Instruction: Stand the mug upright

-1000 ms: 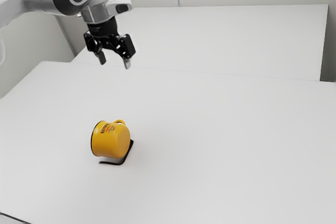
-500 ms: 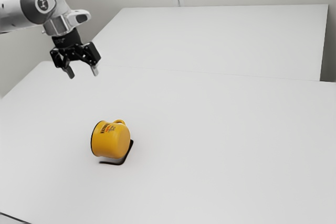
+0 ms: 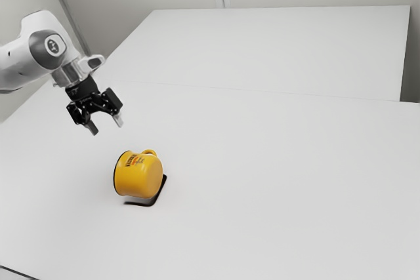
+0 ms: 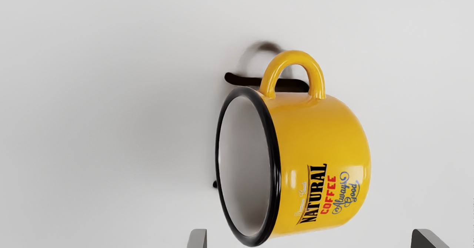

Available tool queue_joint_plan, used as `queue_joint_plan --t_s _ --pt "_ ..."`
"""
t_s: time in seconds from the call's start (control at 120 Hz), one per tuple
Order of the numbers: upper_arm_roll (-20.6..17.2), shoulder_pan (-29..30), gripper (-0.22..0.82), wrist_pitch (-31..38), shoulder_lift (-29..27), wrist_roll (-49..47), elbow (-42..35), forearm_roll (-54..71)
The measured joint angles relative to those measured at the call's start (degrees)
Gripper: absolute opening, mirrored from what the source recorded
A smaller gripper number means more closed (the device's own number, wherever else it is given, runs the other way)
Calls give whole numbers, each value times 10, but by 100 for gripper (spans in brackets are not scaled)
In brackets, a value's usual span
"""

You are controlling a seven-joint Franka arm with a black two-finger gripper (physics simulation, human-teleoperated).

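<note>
A yellow mug (image 3: 139, 175) lies on its side on a white tabletop (image 3: 275, 175), left of the middle in the exterior view. Its open mouth, with a black rim (image 4: 274, 159), faces that view's left; its rounded base faces the right, and its handle (image 3: 150, 152) is on the far side. Lettering on the mug reads "NATURAL COFFEE Always Good". A thin, dark, bent strip (image 3: 159, 191) lies partly under it. The black pincer (image 3: 106, 126) hangs above the tabletop, toward the exterior view's left and far side of the mug, its fingers (image 4: 198, 238) wide apart.
</note>
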Motion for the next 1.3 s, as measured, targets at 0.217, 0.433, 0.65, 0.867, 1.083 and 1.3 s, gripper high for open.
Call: queue_joint_plan --t_s 0.217,0.433,0.65,0.867,1.083,1.3 --pt "0 33 60 42 9 51 -61 -62" --pt "0 36 60 77 9 101 -101 -121" --pt "1 20 60 96 10 149 -132 -186" --pt "1 22 60 102 16 194 -155 -257" --pt "1 47 28 97 19 231 -163 -308" --pt "-1 40 -4 98 18 257 -167 -318"
